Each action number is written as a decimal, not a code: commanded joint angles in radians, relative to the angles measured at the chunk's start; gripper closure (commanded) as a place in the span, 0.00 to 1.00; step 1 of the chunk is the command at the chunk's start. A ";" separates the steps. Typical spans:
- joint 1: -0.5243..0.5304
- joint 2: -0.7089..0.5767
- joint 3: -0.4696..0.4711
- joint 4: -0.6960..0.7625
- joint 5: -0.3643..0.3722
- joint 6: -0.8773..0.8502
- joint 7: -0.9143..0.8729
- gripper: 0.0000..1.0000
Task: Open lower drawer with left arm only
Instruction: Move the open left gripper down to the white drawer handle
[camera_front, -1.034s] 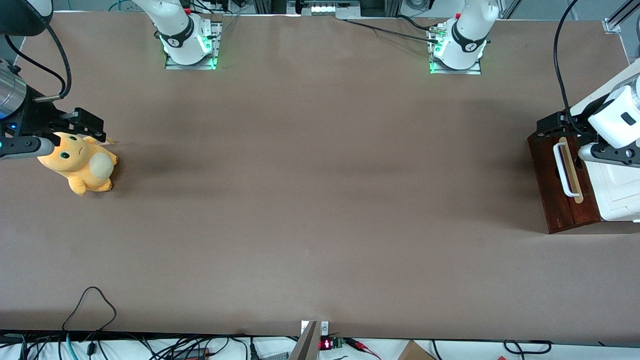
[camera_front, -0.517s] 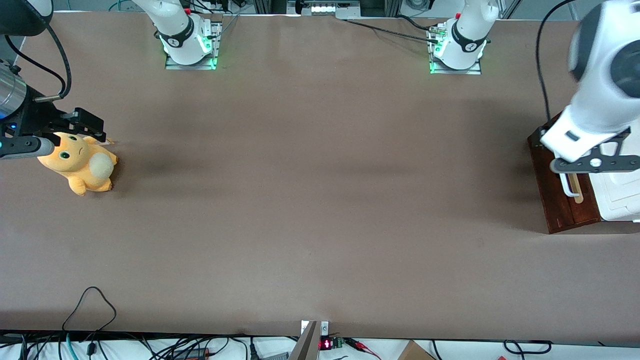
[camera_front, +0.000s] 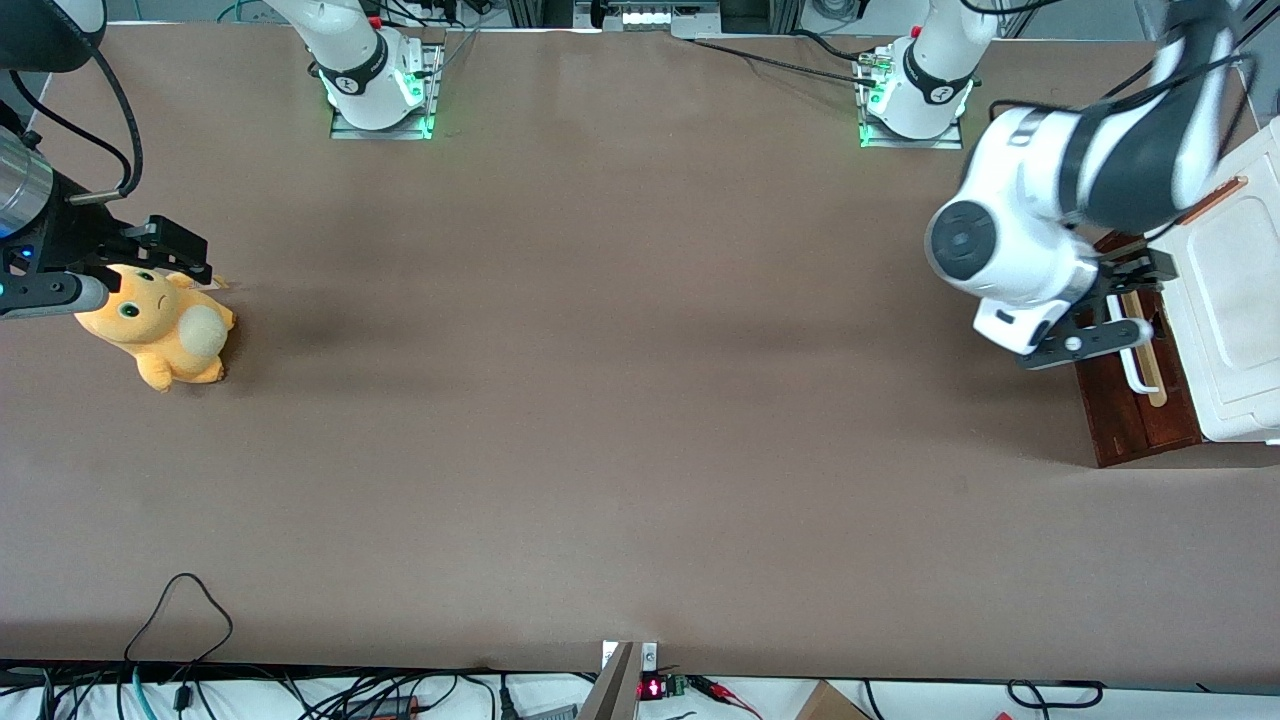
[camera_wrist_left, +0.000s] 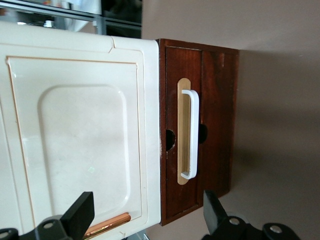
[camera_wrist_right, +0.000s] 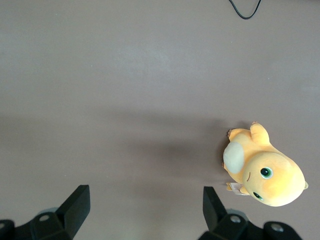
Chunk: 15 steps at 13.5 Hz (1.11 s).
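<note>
Gripper (camera_wrist_left: 147, 220) above lower drawer (camera_wrist_left: 200, 130) (fingers spread)

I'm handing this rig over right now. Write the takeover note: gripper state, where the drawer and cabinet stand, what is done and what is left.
Gripper: open, empty, hovering above the cabinet, touching nothing.
Lower drawer: dark wood front at the working arm's end of the table, below the white cabinet top. White loop handle sits free over its pale strip.
Done: nothing visible; the drawer is still shut in these views.
Left: bring the fingers onto the handle, close, pull the drawer out.
</note>
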 joint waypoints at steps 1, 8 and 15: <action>0.003 0.065 -0.045 -0.092 0.132 -0.072 -0.226 0.04; 0.084 0.292 -0.045 -0.152 0.505 -0.100 -0.287 0.05; 0.173 0.355 -0.041 -0.143 0.622 -0.039 -0.302 0.09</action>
